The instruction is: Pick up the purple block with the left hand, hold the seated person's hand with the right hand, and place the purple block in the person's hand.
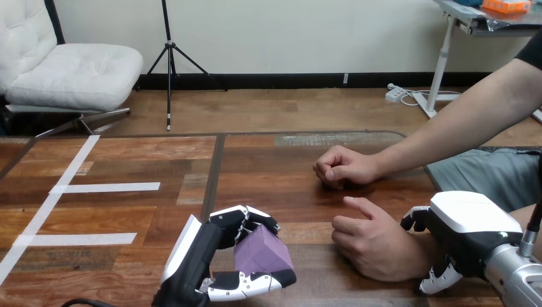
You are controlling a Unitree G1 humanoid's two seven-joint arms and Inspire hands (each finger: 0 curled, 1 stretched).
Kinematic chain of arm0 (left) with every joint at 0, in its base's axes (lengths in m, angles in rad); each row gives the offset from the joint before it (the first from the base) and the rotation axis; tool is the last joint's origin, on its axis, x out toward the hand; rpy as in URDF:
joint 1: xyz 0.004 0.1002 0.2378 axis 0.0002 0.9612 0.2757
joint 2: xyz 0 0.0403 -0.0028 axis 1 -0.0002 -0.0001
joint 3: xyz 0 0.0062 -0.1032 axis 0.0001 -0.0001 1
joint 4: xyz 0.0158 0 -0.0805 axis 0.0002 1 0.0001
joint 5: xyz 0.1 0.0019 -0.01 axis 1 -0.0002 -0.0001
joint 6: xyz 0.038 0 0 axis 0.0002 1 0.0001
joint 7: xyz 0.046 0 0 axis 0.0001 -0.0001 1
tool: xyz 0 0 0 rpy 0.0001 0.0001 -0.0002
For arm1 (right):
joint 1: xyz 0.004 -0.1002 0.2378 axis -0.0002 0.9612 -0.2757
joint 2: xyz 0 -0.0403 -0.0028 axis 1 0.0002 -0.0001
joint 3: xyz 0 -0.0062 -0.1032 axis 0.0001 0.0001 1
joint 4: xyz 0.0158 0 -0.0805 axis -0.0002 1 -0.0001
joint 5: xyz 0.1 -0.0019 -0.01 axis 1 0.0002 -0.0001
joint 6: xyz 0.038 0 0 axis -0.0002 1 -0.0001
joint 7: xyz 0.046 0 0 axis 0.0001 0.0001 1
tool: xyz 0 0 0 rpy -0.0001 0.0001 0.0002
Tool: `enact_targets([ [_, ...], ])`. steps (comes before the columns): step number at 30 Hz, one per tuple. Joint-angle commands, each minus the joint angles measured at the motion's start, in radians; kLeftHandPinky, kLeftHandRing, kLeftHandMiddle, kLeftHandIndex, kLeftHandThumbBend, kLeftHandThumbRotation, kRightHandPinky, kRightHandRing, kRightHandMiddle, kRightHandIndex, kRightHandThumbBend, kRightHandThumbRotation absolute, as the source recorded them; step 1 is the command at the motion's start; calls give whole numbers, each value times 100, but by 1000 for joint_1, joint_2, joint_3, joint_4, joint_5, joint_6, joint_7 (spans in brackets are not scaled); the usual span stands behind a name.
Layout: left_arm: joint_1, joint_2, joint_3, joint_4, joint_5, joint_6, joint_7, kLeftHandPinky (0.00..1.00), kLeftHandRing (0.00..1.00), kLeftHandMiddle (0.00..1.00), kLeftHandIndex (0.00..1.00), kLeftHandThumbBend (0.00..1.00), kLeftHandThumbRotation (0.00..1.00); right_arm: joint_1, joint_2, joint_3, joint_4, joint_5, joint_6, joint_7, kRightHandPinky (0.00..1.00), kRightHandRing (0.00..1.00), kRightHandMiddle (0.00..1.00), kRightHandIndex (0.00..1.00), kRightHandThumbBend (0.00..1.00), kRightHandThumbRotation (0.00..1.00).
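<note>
Closest to me runs the near edge of the dark brown wooden plank bench, which spreads across my whole lower view. White tape strips lie flat on its left part: one long diagonal and two short bars beside it. From the right side the person's bare forearm reaches in over the bench to the person's farther hand, a closed fist resting on the wood right of centre.

My right hand, black with a broad white shell on its back, sits low at the right. Its fingers curl over the person's wrist and its thumb curls under, but it is still open and does not clasp that wrist. My left hand lies on its side low at centre-left, fingers above and thumb below.

Just left of my right hand, the person's nearer hand rests on the bench, loosely curled, one finger pointing left. It is near the block but apart from it. My left hand grips the angular, flat-faced purple block low over the bench; whether it touches the wood I cannot tell.
</note>
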Motion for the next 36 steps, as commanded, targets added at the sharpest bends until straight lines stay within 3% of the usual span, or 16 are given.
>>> enact_targets([
  [1,-24,-17,23,-54,-20,-15,-9,39,45,52,54,80,14,-69,-24,-18,-11,10,-1,-5,77,78,78,77,79,1],
  [9,-22,-27,30,-56,-19,-20,-19,39,45,52,54,80,13,-73,-19,-16,-10,1,12,-2,74,76,78,76,79,0],
  [19,-22,-34,37,-57,-22,-22,-29,39,45,51,54,80,13,-76,-11,-8,-14,-14,39,-1,58,68,72,73,78,0],
  [25,-20,-38,42,-62,-23,-25,-36,39,45,52,54,79,13,-80,-8,-2,-20,-23,60,12,52,62,68,70,78,0],
  [36,-17,-44,52,-67,-18,-32,-40,39,45,52,54,79,12,-77,-2,-3,-23,-20,62,-5,40,52,59,63,80,0],
])
